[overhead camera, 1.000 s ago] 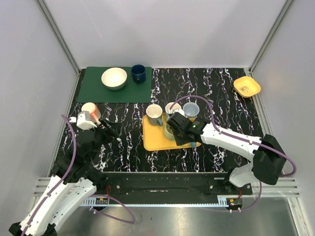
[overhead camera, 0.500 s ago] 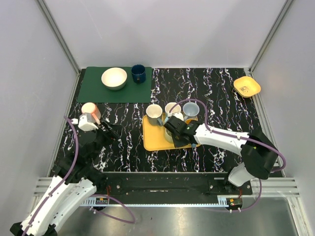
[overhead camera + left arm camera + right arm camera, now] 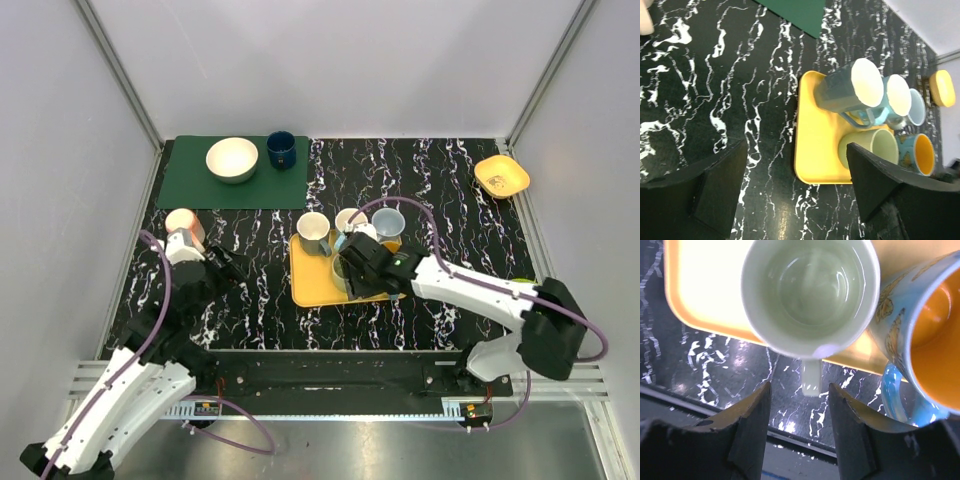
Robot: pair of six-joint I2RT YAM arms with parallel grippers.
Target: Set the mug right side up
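Observation:
A pale green mug (image 3: 810, 290) stands upright on the yellow tray (image 3: 705, 285), mouth up, its handle (image 3: 811, 377) pointing over the tray's near edge. My right gripper (image 3: 800, 407) is open just above it, one finger on each side of the handle and not touching it. In the top view the right gripper (image 3: 352, 272) covers most of this mug. A blue mug with an orange inside (image 3: 925, 330) stands right beside it. My left gripper (image 3: 797, 180) is open and empty over the black table, left of the tray (image 3: 815, 150).
Three more mugs (image 3: 313, 232) (image 3: 350, 219) (image 3: 388, 222) stand along the tray's far edge. A pink cup (image 3: 183, 220) sits by my left wrist. A green mat (image 3: 190, 185) holds a white bowl (image 3: 232, 158) and a dark blue mug (image 3: 281, 149). A yellow bowl (image 3: 502, 176) is far right.
My right gripper has barely moved over the pale green mug. My left gripper has come down slightly.

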